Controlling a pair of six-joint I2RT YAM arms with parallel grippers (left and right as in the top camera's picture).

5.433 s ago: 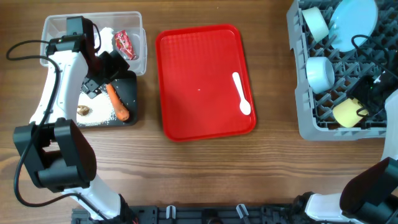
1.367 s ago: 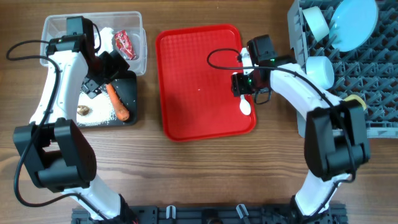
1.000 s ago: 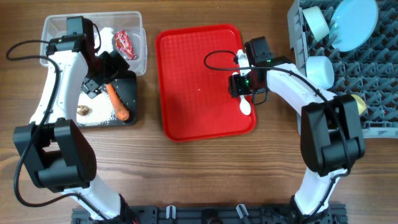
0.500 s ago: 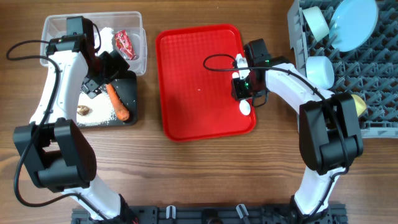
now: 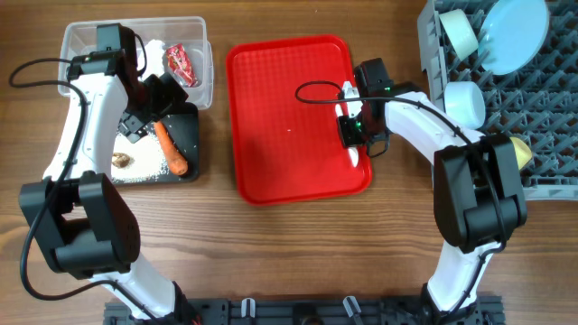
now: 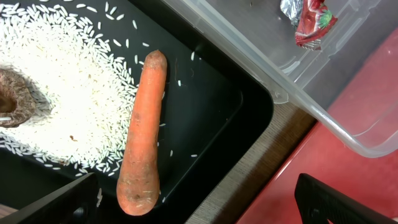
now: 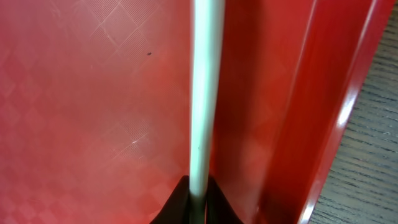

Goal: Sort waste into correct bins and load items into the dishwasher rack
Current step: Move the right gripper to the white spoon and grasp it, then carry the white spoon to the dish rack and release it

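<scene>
Right gripper (image 7: 198,200) – pinching white spoon (image 7: 203,93)

White arms (image 5: 77,126), black joints (image 5: 109,38), black cables (image 5: 312,87)

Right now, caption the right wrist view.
The white spoon, pinched by the shut right gripper, on the red tray.

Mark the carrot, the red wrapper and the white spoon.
carrot (image 6: 142,130): left wrist view, middle of its orange body.
red wrapper (image 6: 311,25): left wrist view, its crumpled red part.
white spoon (image 7: 202,93): right wrist view, midway along the handle.
</scene>
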